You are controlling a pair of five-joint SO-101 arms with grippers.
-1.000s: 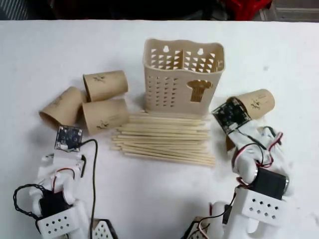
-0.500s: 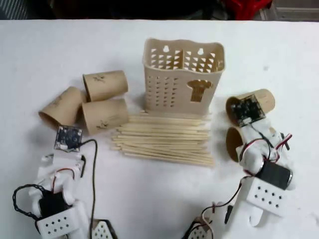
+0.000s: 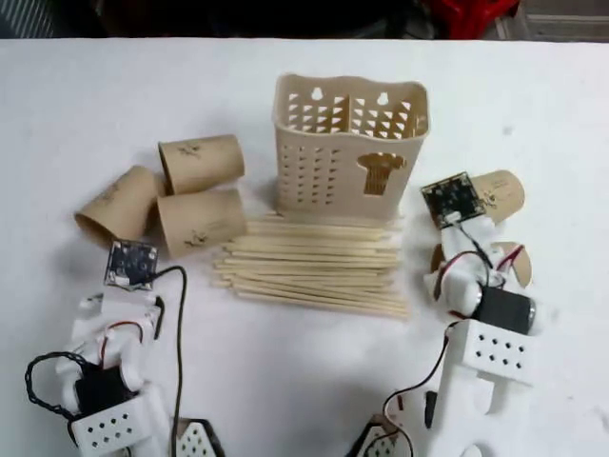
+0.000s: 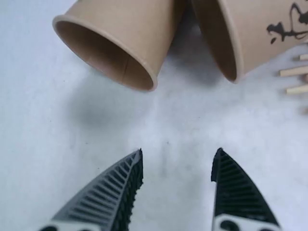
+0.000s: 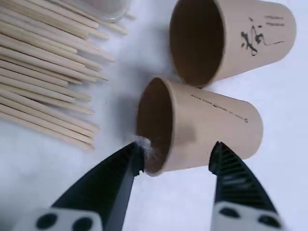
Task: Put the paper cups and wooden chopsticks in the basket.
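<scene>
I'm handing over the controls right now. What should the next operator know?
Left gripper: open, above the table, short of the three left cups.
Right gripper: open, fingers either side of the nearer right cup, which lies on its side; second right cup beside it.
Chopsticks: piled in front of the basket.
Done: nothing seen in the basket.
Left: all five cups and all the chopsticks.
</scene>
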